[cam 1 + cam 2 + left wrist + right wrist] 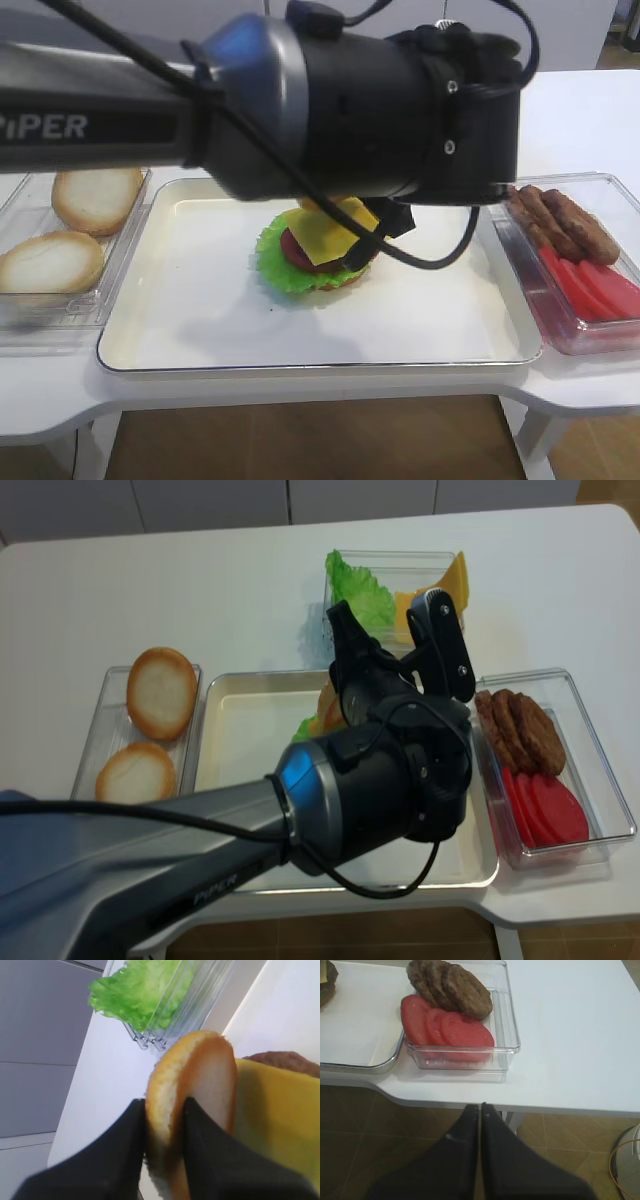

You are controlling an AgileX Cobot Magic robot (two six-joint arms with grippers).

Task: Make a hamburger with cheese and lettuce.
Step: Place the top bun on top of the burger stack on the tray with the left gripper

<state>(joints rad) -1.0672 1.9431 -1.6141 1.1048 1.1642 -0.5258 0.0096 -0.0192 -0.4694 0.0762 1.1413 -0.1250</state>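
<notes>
Exterior high view: the left arm fills the upper frame, its end effector (pixel 345 205) mostly hidden behind its own body. Just below it, on the white tray (pixel 200 330), sits the hamburger (pixel 318 250): the frilly lettuce (pixel 275 262) on a bottom bun, a patty above it, and the square cheese (pixel 322 240) on top. Left of the end effector, two buns (pixel 70 230) lie in a clear box; to its right, patties (pixel 565 220) and tomato slices (pixel 595 285) share another.

Right wrist view: the right end effector (pixel 480 1110) is fully closed and holds nothing. It hangs past the worktop (pixel 570 1035) edge, with the patty and tomato box ahead of it.

Left wrist view: the left end effector (pixel 165 1125) pinches a bun top (pixel 197 1110) on edge between narrow fingers. The cheese lies just right of it, and a bunched leaf (pixel 135 990) stands in a box beyond.

Realsense view: the left arm covers the tray centre; the hamburger shows only as a sliver beside the end effector.
</notes>
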